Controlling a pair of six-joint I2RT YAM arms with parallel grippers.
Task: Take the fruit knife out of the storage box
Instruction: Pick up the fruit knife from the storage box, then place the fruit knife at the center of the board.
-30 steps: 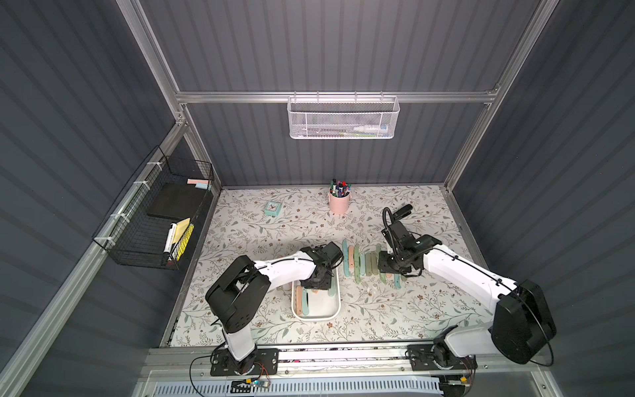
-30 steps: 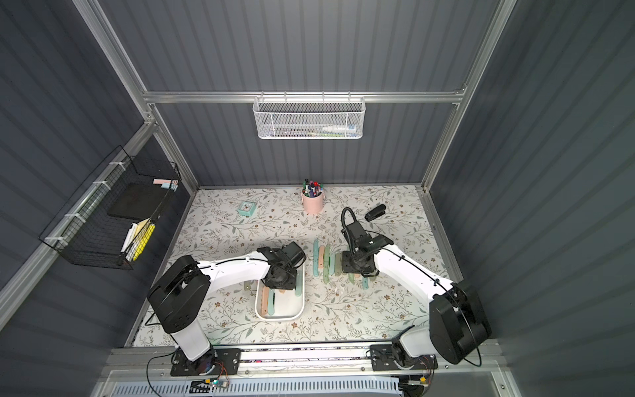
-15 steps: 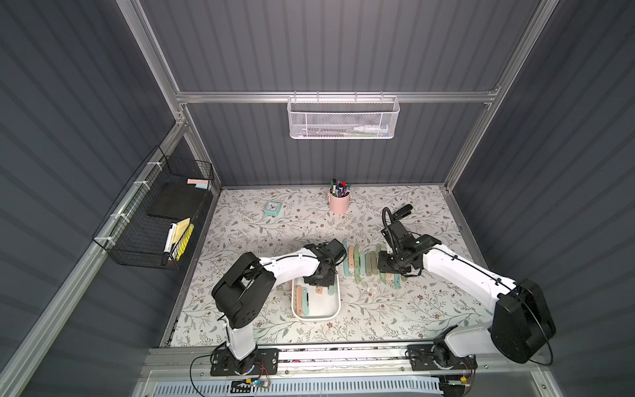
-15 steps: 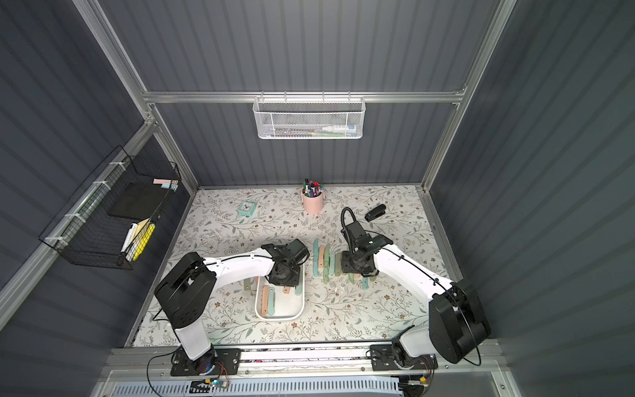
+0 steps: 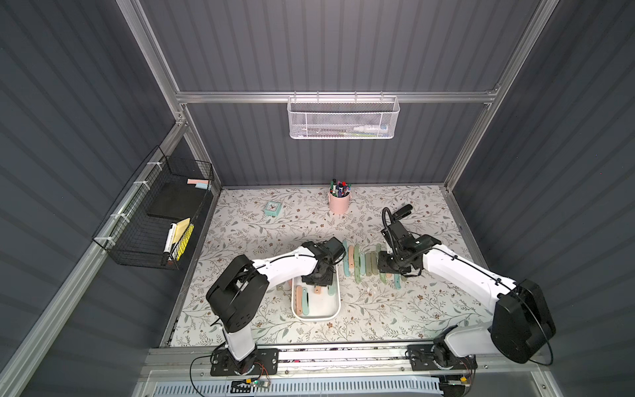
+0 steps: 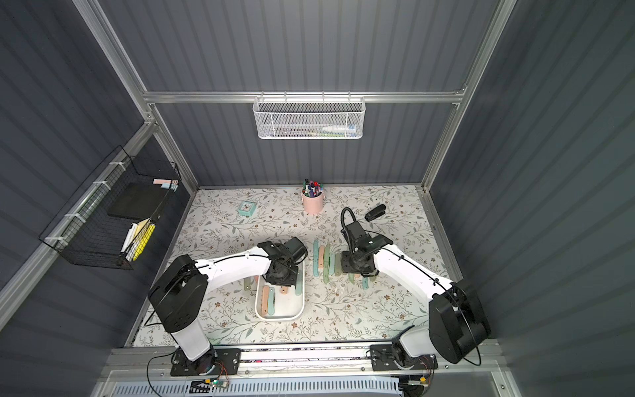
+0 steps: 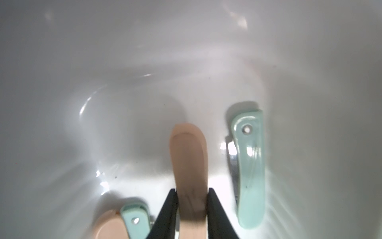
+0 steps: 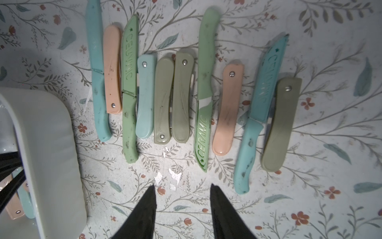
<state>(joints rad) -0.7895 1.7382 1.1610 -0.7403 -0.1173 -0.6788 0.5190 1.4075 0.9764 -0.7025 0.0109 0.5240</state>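
— Four knives [image 7: 248, 157] lie in the storage box [image 8: 47, 144]. How far is the work?
— Ten knives [image 8: 182, 99] already lie in a row on the counter [image 8: 310, 207] beside it. The left hand [image 7: 191, 190] is closed around a peach fruit knife [image 7: 188, 149] inside the box, not out yet. The right hand [image 8: 183, 187] is open, empty, above the row.
— So four are left?
— I think so.

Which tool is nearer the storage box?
Left. The left tool is inside the storage box, shut on a peach knife; the right tool hovers outside it, by the row of knives.
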